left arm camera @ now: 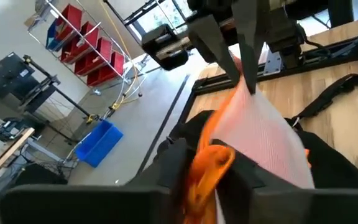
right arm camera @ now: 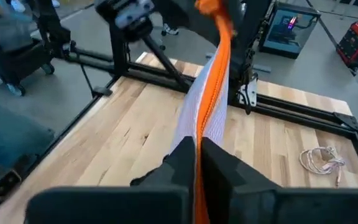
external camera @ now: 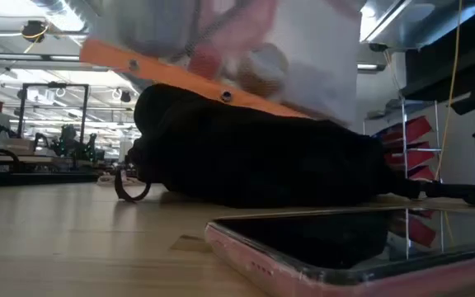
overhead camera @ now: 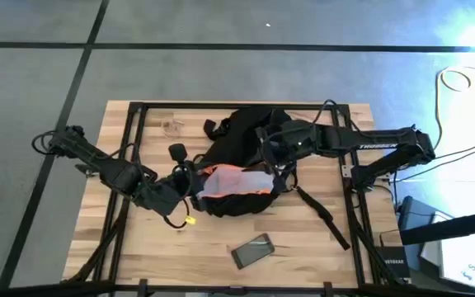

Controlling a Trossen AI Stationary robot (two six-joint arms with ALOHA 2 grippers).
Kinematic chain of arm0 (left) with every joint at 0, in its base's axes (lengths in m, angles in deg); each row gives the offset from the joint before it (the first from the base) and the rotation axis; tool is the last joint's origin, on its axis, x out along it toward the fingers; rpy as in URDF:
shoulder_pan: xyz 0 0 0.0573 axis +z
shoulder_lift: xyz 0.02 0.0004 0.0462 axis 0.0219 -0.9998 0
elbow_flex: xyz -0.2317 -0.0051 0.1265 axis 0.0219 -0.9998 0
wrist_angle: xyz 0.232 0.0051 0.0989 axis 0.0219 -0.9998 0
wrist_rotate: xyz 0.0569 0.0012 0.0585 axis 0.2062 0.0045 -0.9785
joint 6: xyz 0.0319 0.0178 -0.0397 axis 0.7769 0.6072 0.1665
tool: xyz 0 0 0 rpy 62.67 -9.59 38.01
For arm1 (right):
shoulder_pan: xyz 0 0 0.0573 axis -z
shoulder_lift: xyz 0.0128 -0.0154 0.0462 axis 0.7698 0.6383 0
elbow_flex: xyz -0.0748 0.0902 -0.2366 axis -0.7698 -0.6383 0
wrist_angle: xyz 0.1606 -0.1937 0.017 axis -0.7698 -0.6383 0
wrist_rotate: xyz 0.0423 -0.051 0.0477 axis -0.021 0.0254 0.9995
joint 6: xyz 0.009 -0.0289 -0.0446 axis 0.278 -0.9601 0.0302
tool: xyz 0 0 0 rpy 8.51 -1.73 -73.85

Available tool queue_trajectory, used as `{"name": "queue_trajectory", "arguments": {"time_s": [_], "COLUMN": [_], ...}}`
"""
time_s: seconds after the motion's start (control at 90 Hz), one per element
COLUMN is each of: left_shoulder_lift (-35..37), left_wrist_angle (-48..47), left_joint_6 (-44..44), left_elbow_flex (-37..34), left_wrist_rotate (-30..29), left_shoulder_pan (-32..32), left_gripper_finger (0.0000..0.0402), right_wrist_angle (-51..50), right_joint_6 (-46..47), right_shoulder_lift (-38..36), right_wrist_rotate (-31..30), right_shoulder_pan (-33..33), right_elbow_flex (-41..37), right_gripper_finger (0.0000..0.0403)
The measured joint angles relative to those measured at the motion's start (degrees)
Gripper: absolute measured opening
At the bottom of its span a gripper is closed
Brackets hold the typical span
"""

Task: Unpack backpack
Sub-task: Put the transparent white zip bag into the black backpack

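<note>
The black backpack (overhead camera: 246, 144) lies on its side mid-table. Above its near part hangs a flat white mesh pouch (overhead camera: 233, 181) with an orange zipper edge (external camera: 180, 76). My left gripper (overhead camera: 195, 188) is shut on the pouch's left end and my right gripper (overhead camera: 269, 172) is shut on its right end. In the low view the pouch (external camera: 303, 58) hangs clear above the backpack (external camera: 254, 157). My left gripper pinches the pouch's bunched orange left end (left arm camera: 209, 163) between its two fingers, coming from the table's left. The pouch is lifted clear and stretches away toward the other gripper. My right gripper pinches the orange zipper edge (right arm camera: 199, 163) at the pouch's right end between its two fingers, coming from the table's right, fingers in line with the edge. The pouch stands on edge and runs fairly straight across to the left gripper.
A phone in a pink case (overhead camera: 252, 250) lies near the table's front edge, close before the low camera (external camera: 345, 247). A coiled white cable (overhead camera: 171, 126) lies at the far left of the table. A backpack strap (overhead camera: 324, 216) trails toward the near right.
</note>
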Motion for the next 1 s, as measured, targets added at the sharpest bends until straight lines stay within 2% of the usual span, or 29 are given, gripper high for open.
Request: {"name": "queue_trajectory", "arguments": {"time_s": [0.267,0.4,0.533,0.756,0.889,1.0], "left_shoulder_lift": [0.25,1.76,3.18,3.48,3.48,3.48], "left_wrist_angle": [3.15,3.13,2.87,-1.24,-6.05,-8.23], "left_joint_6": [0.24,-0.88,-2.08,-6.15,-10.99,-12.94], "left_elbow_flex": [0.69,1.97,2.08,2.05,2.03,2.01], "left_wrist_rotate": [0.33,0.0,-0.43,-0.37,-0.46,-0.47], "left_shoulder_pan": [-1.84,-3.46,-5.22,-7.04,-7.04,-7.04], "left_gripper_finger": [0.0192,0.0232,0.024,0.0241,0.0241,0.0241], "right_wrist_angle": [-7.27,-13.61,-16.4,-29.89,-30.56,-30.9], "right_joint_6": [-4.99,-6.79,-10.54,-21.14,-24.02,-29.99], "right_shoulder_lift": [-1.34,-1.46,-1.48,-0.69,-2.24,-4.26], "right_wrist_rotate": [-1.99,-1.05,-0.92,-0.7,-0.69,-0.67], "right_shoulder_pan": [1.66,4.29,7.18,14.06,17.13,19.24], "right_elbow_flex": [0.68,5.02,9.64,12.17,12.24,12.39], "right_gripper_finger": [0.0,0.0,0.0,0.0,0.0,0.0]}}
